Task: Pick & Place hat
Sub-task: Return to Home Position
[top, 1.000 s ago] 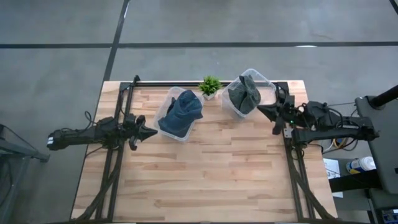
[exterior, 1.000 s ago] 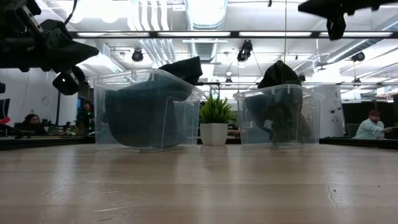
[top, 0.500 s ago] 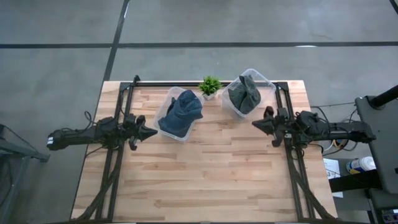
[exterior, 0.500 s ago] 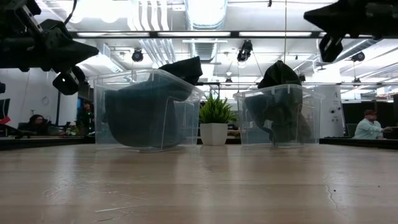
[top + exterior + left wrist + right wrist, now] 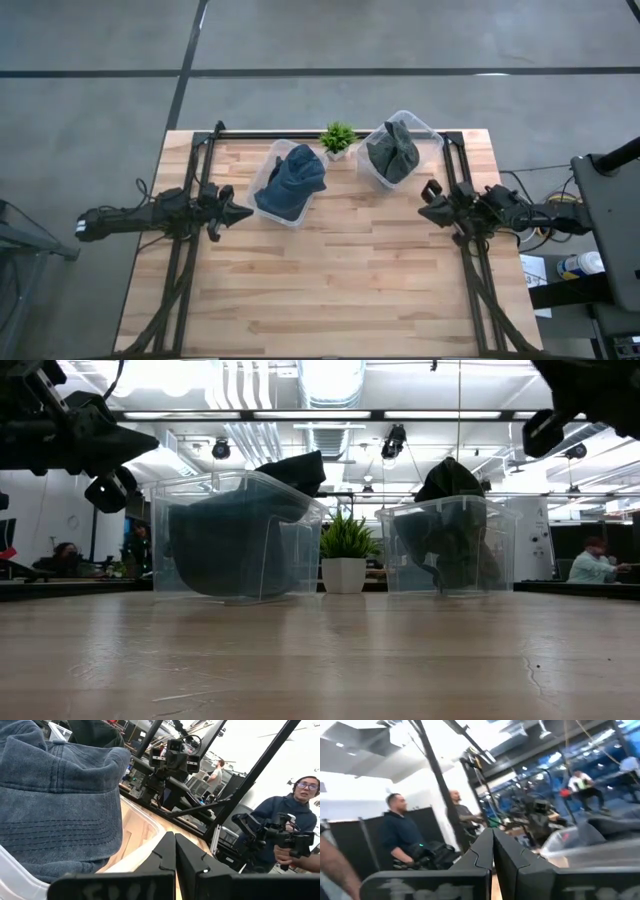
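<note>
**Both bins loaded; both grippers closed and empty**

1. Left gripper (image 5: 243,212): held above the table (image 5: 330,290) at its left side, pointing toward the table's middle. In the left wrist view its two fingers (image 5: 166,851) press flat together with no gap, and nothing is held between them.

2. Left transparent bin (image 5: 262,172): sits just beside the left gripper's tip, directly ahead of it. Whether tip and bin wall touch cannot be told. The bin holds the blue cap (image 5: 298,176), a washed denim one. Its crown rises above the rim and its stitched brim fills much of the left wrist view. Blue cloth fills the bin wall to wall in the low view. How many caps lie under the top one cannot be told.

3. Right gripper (image 5: 428,208): held above the table's right side and pointing inward. In the right wrist view its fingers (image 5: 485,851) also meet with no gap and hold nothing.

4. Right transparent bin (image 5: 432,132): stands near the right gripper, off to one side of its tip toward the table's far edge, and clearly apart from it. It holds a dark cap (image 5: 392,150) that stands well above the rim.

5. Other items: a small potted plant (image 5: 338,138) stands between the two bins at the far edge. A person (image 5: 292,815) holding camera gear is visible in the room beyond the left gripper.
</note>
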Robot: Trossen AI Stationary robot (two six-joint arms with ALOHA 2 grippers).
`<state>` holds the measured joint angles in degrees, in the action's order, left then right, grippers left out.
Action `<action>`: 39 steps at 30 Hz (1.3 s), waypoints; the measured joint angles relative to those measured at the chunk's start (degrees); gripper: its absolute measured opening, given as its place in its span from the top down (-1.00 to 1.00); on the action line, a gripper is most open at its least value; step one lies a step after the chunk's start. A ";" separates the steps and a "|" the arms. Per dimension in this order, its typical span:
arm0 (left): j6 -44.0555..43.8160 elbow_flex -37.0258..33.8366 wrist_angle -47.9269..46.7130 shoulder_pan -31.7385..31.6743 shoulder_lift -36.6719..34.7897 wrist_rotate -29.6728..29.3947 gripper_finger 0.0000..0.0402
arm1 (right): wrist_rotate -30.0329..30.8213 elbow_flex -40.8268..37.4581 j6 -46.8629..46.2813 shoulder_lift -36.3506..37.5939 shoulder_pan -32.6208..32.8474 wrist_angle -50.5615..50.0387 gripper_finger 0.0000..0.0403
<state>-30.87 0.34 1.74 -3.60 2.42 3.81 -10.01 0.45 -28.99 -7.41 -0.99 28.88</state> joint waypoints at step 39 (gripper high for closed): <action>0.00 0.00 -0.31 -0.01 0.33 -0.09 1.00 | -4.97 0.06 2.73 7.40 -0.02 -18.94 0.96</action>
<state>-30.87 0.34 1.42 -3.60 2.74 3.73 -14.98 0.51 -26.26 -0.01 -1.01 9.94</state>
